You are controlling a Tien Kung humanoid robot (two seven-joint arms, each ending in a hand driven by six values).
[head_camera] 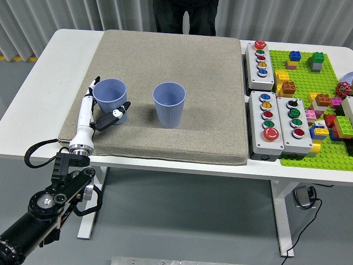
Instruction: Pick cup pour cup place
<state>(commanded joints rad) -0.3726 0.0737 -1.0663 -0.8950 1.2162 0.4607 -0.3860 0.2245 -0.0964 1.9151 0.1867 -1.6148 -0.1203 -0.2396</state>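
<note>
Two blue-grey cups stand upright on the grey mat (209, 72). The left cup (110, 98) is near the mat's left edge; the right cup (169, 104) is near its middle. My left hand (102, 105) sits at the left cup's left and front side. Its white fingers (87, 102) lie along the cup's left wall with the tips up by its rim. The thumb (117, 114) lies across the cup's lower front. The hand is open and does not clamp the cup. My right hand is out of view.
Three grey button boxes (260, 58) (266, 124) (295, 124) stand right of the mat. A green baseplate (325, 83) with several loose bricks lies at the far right. A person in dark clothes (185, 14) stands at the far edge.
</note>
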